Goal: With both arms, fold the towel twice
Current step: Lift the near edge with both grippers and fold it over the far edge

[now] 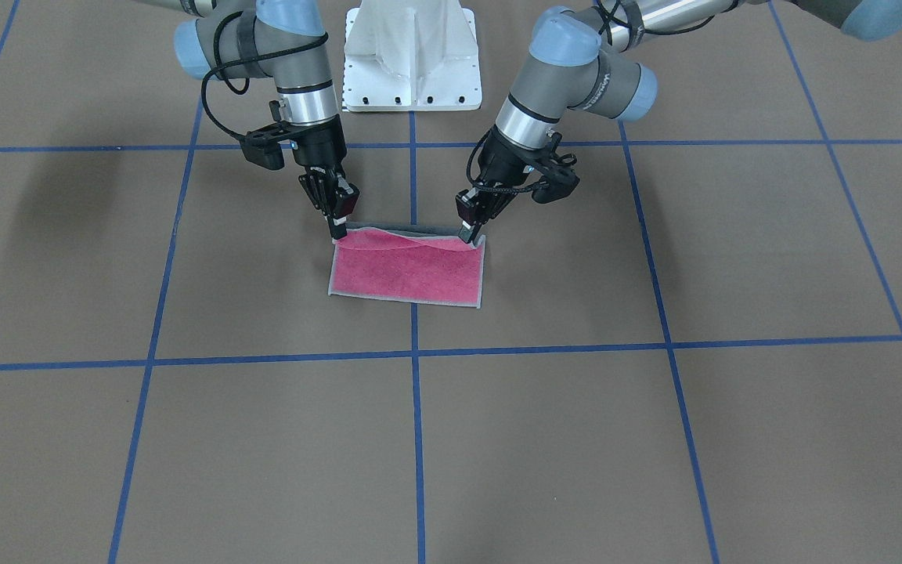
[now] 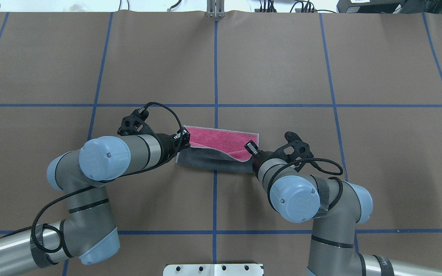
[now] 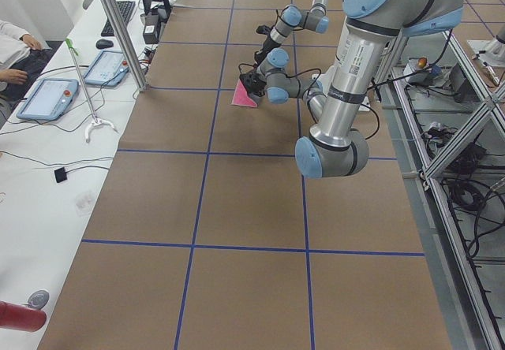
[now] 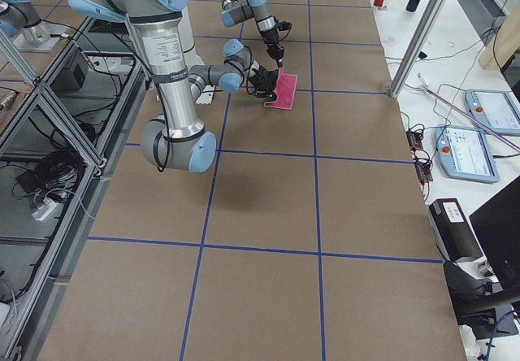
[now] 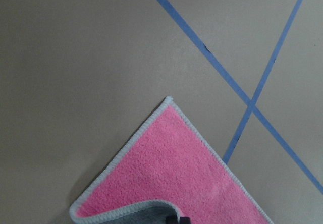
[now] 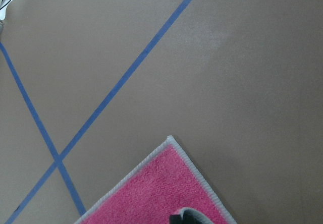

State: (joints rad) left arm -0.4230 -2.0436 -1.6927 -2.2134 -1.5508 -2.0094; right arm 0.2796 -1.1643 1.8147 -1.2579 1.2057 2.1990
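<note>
Towel [image 2: 221, 138] lies on the surface [image 2: 378, 172], astride the centre tape line [image 2: 215, 57]. Left claw [image 2: 183, 138] and right claw [image 2: 250, 147] each pinch a robot-side corner, one either side of that line; the edge is raised and shows its grey underside.

Judgement: the first fold is in hand. The next move calls for carrying both corners level to the far edge, then letting go.

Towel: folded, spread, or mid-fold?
Mid-fold. The left gripper and right gripper each pinch a corner of the towel, with its robot-side edge lifted so the dark grey face shows; the far half lies flat, pink up.
</note>
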